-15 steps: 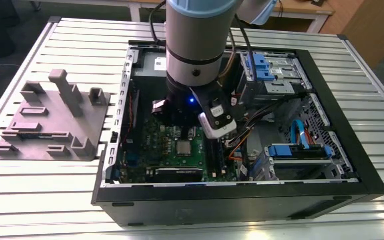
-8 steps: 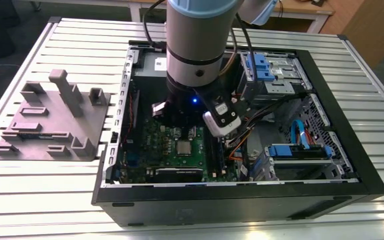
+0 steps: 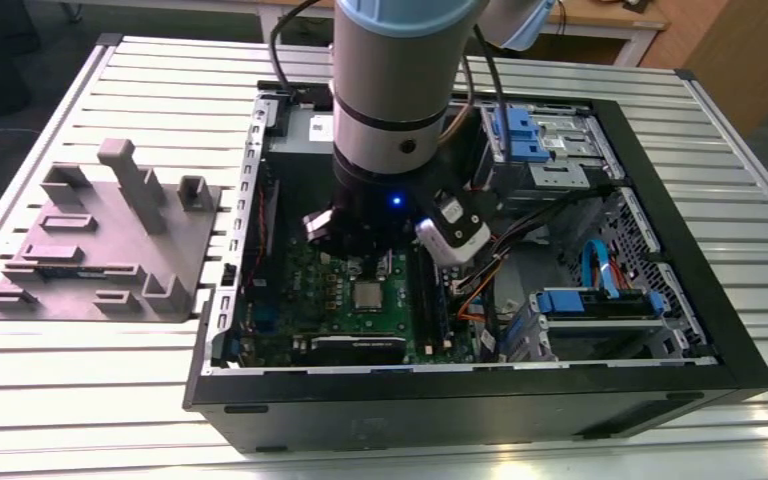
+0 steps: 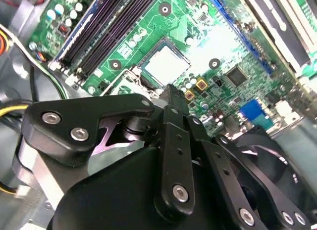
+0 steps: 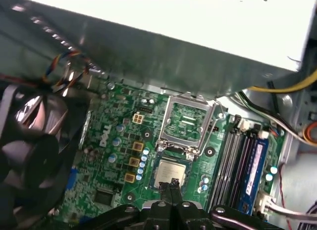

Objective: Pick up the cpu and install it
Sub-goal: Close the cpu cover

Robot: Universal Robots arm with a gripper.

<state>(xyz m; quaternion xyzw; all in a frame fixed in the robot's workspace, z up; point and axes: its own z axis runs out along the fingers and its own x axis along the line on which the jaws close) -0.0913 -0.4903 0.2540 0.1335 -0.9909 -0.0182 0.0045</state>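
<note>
A: Whereabouts of the cpu [image 3: 367, 293]?

B: Directly below the jaws, lying flat in the dark socket of the green motherboard [image 3: 307, 300], inside the open computer case [image 3: 491, 402]. Silver top upward.

A: And the jaws? Open or closed?

B: Closed, by the look of both wrist views. Fingertips [image 5: 172, 184] pressed together, with nothing held between. Not gripping the cpu.

A: Touching the chip, then?

B: Hard to say. Very near above it, surely; contact or small gap, cannot tell.

A: What else close to the jaws?

B: Just beyond the cpu, on the far side from the jaws, the hinged metal frame [image 5: 188, 122] of the socket, swung open and clear of the chip. Farther beyond that frame, a big grey metal box [image 5: 173, 57]. To one side of the jaws, long memory slots [image 5: 232, 158]; to the other side, a black fan [image 5: 29, 146].

A: Anything outside the case?

B: Yes. Well apart from the jaws, toward the exterior view's left, a grey moulded block [image 3: 91, 260] with upright pegs, resting on the slatted metal table [image 3: 77, 400]. Under the computer case too, the same table.
</note>
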